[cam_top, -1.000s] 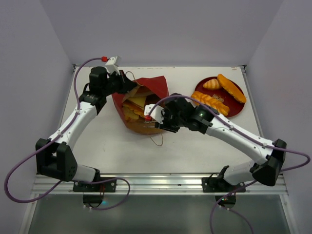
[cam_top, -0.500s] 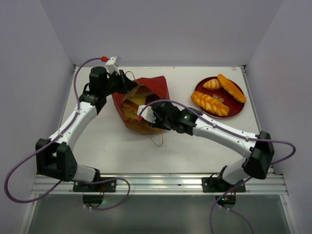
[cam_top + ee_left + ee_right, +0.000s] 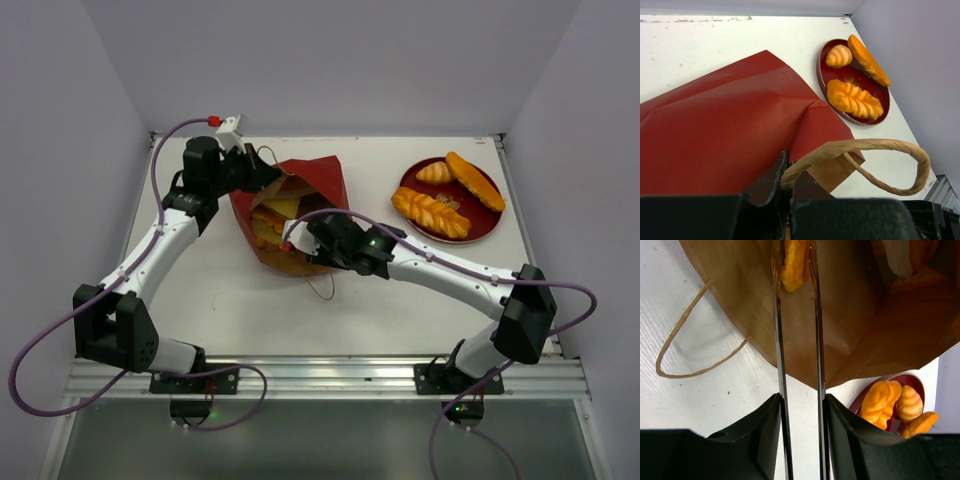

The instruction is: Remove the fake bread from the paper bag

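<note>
The red paper bag lies on its side at the table's middle left, its brown inside open toward me. Golden fake bread and a pale yellow slice show in its mouth. My left gripper is shut on the bag's upper rim at the looped handle, holding the mouth up. My right gripper reaches into the mouth. In the right wrist view its thin fingers sit open on either side of an orange pastry against the kraft lining.
A round dark-red plate at the back right holds a braided loaf, a long loaf and a small croissant. The bag's lower handle lies loose on the table. Side walls stand close.
My right arm has stretched left and pushed its gripper deeper into the bag's mouth. The left gripper and the bag have stayed where they were.
</note>
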Robot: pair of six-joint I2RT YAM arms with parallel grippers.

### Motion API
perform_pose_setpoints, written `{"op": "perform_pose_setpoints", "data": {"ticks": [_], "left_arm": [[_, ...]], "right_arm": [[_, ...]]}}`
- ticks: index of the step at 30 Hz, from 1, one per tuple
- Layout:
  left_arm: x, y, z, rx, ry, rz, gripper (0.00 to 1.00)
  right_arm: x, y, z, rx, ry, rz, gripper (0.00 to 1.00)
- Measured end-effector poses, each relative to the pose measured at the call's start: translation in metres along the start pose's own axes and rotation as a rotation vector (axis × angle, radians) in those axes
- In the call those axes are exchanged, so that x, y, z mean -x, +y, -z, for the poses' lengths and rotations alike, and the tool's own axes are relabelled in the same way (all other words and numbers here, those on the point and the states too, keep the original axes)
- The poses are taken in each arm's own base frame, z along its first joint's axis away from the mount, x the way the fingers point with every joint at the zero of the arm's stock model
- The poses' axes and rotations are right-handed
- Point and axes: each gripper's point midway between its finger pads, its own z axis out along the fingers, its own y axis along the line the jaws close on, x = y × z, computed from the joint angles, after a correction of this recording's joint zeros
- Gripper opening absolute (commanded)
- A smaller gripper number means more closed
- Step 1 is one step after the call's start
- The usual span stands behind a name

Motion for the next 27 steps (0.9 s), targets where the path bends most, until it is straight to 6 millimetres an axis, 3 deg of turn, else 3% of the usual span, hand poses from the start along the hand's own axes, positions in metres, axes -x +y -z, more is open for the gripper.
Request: {"op": "perform_pose_setpoints", "data": {"ticks": [14,18,22,24,27], "left_arm": [[-0.003,0.001,-0.001,-0.001,0.004,0.002,0.0],[-0.004,0.001,-0.001,-0.004,0.006,0.004,0.0],[-0.004,0.001,0.0,-0.004,0.004,0.004,0.0],[-0.004,0.001,0.0,-0.004,0.004,0.003,0.0],[-0.004,0.001,0.0,-0.004,0.004,0.003,0.0]], "right_arm": [[-0.003,0.001,-0.011,-0.012,0.03,0.006,0.43],[-0.003,0.003,-0.014,-0.01,0.036,0.002,0.36],[-0.004,0.005,-0.018,-0.008,0.045,-0.002,0.2],[-0.005,0.005,-0.018,-0.007,0.047,-0.005,0.07],[-0.006,0.004,-0.018,-0.009,0.046,-0.01,0.0]]}}
